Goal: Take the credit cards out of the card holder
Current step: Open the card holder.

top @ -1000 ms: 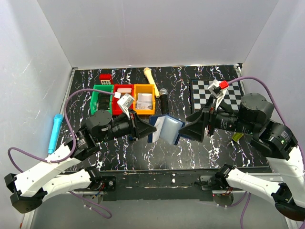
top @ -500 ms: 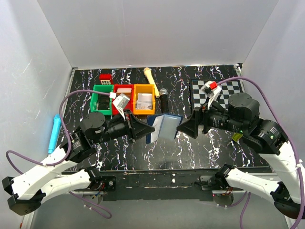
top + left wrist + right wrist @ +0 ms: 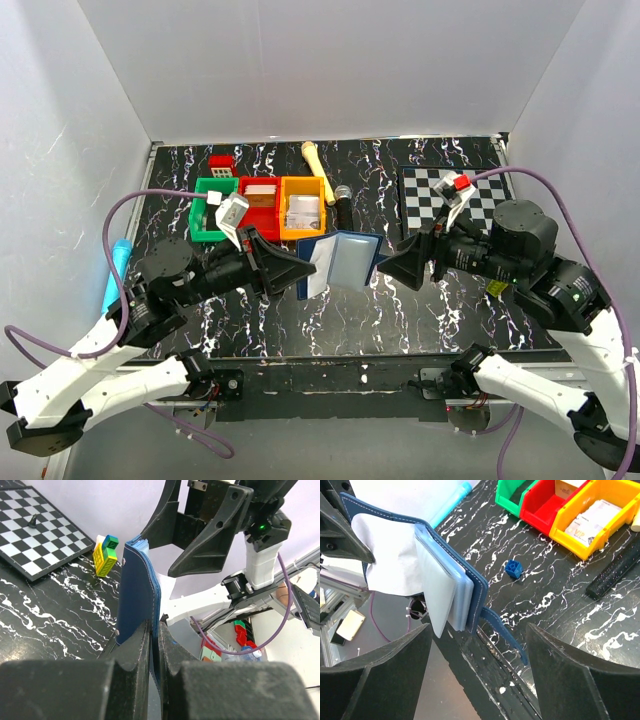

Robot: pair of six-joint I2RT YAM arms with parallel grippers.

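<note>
The card holder [image 3: 312,266] is a navy folding wallet held open above the table's middle, with my left gripper [image 3: 303,272] shut on its left flap. In the left wrist view the card holder [image 3: 136,590] stands upright, pinched between my left gripper [image 3: 154,631]. Pale blue-grey plastic sleeves [image 3: 436,587] sit stacked in the card holder [image 3: 476,591], and its strap [image 3: 504,632] hangs down. My right gripper [image 3: 392,264] is open just right of the wallet's edge. In its own view my right gripper [image 3: 478,629] has the wallet's lower corner between its wide jaws, not touching it.
Green [image 3: 208,212], red [image 3: 258,200] and yellow [image 3: 303,210] bins stand behind the wallet. A chessboard [image 3: 455,195] lies at the back right, a black microphone [image 3: 342,205] beside the bins. A small blue brick [image 3: 514,569] and a blue microphone [image 3: 115,272] lie on the table.
The left arm has drawn back to the left, carrying the wallet slightly up and left. The right gripper has shifted a little and its jaws have narrowed slightly.
</note>
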